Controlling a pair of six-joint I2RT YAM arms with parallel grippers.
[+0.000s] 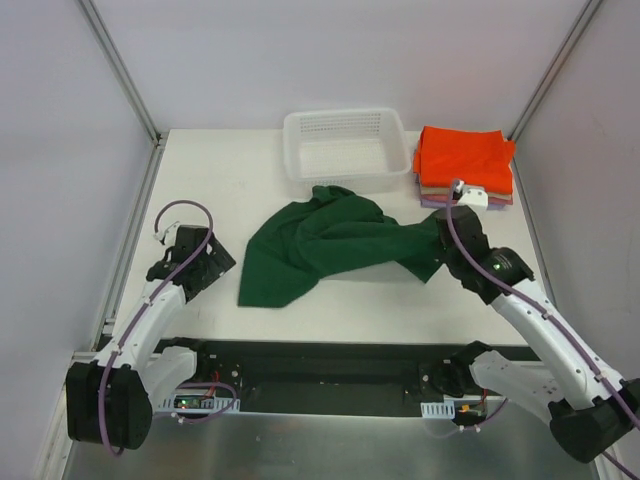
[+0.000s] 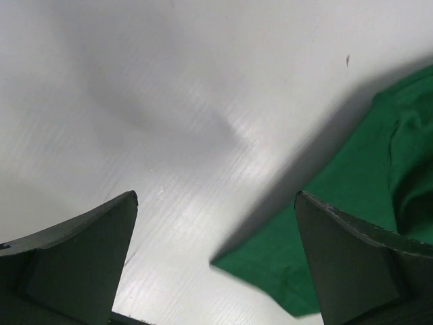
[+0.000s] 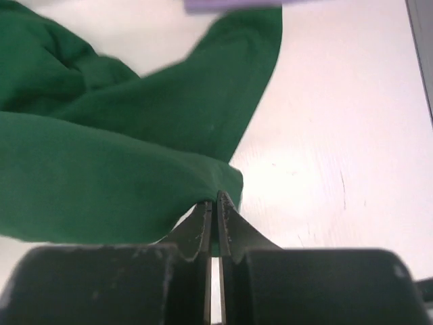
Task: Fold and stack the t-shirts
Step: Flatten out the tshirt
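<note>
A dark green t-shirt lies crumpled across the middle of the white table. My right gripper is shut on its right edge; in the right wrist view the jaws pinch a fold of the green cloth. My left gripper is open and empty, low over the table left of the shirt; the left wrist view shows the shirt's corner between its fingertips. A folded stack with a bright orange t-shirt on top, tan and lilac beneath, sits at the back right.
A white plastic mesh basket stands at the back centre, touching the green shirt's far edge. Metal frame posts stand at the back corners. The table's front edge borders a black strip with the arm bases.
</note>
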